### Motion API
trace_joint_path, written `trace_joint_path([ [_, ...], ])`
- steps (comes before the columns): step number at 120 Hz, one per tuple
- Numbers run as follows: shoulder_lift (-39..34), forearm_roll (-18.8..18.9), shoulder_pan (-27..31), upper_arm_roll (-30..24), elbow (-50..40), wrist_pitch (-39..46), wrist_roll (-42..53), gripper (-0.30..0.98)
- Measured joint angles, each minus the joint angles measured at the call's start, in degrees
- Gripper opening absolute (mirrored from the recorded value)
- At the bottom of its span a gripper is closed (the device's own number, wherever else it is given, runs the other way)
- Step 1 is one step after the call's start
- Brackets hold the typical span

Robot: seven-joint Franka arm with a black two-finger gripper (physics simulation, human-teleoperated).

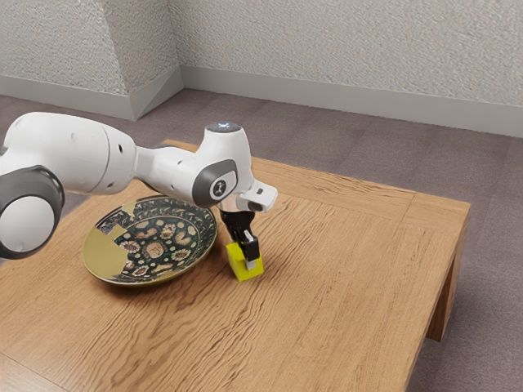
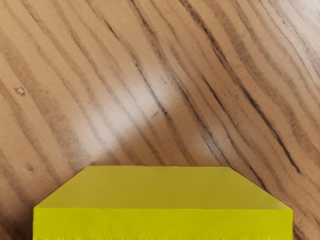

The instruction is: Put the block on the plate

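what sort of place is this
It looks like a plain carpeted room, perhaps in a home or office, rendered in simulation: a rough-textured wall with a grey baseboard, a carpeted floor, and a wooden table with a patterned plate.

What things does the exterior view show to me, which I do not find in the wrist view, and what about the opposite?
Exterior view, not wrist view: the patterned plate, the white arm, the tool at the block, the wall and the floor.
Wrist view, not exterior view: a small knot in the wood.
Both: the yellow block and the wooden table.
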Motion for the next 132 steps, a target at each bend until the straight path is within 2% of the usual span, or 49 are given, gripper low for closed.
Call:
trace_joint_path([
  [36,-0.9,0.3,-0.2,0.0,-0.1,0.2,-0.5,0.39],
  [82,-9.0,0.8,-0.2,-0.1,-1.9,-0.6,-1.7,0.36],
  [132,-11.5,3.1,8.6,-0.3,-1.9,-5.2,-2.9,0.35],
])
